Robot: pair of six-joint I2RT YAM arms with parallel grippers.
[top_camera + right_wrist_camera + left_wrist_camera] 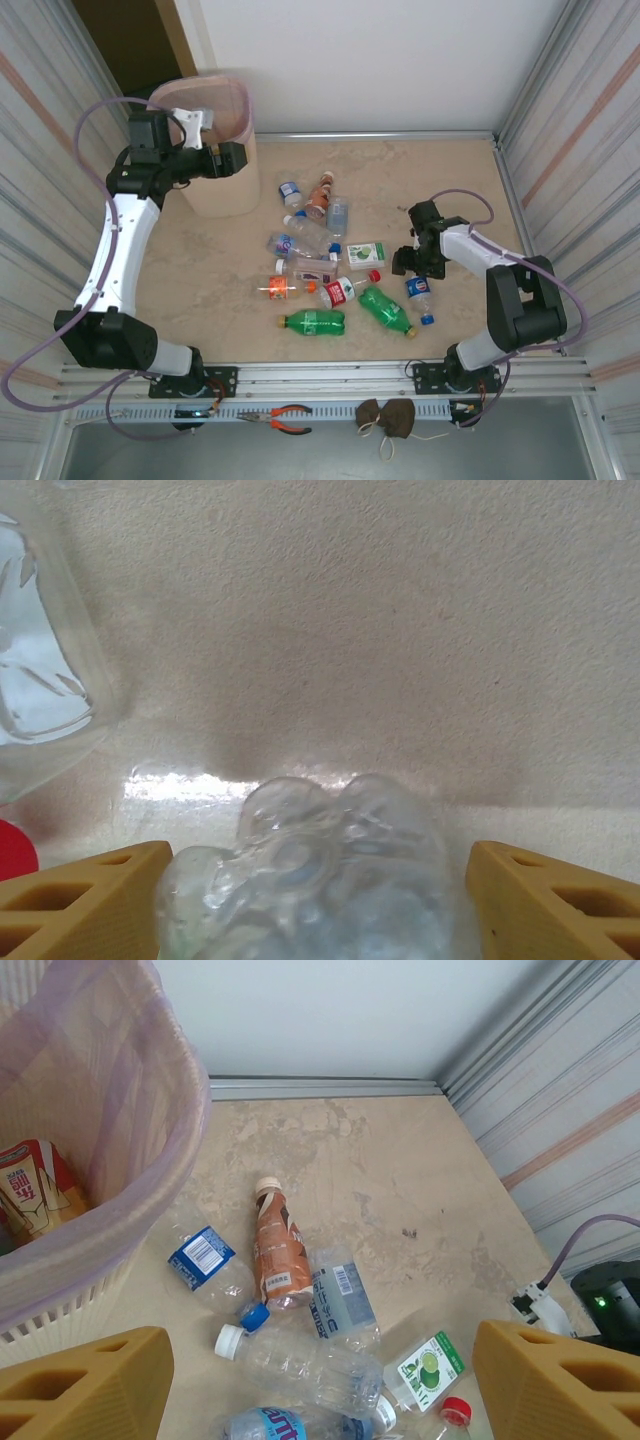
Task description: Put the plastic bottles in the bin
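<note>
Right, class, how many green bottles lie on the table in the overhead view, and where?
2. The left green bottle lies crosswise near the front edge of the table; the right green bottle lies slanted beside it. More could be hidden inside the bin.

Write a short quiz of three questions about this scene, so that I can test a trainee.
1. True or false: a red-labelled container lies inside the bin.
2. What sits between the fingers of the right end effector? A: a clear bottle. B: a brown bottle. C: pliers.
3. How many green bottles lie on the table?

Key: 1 true; 2 A; 3 two.
</note>
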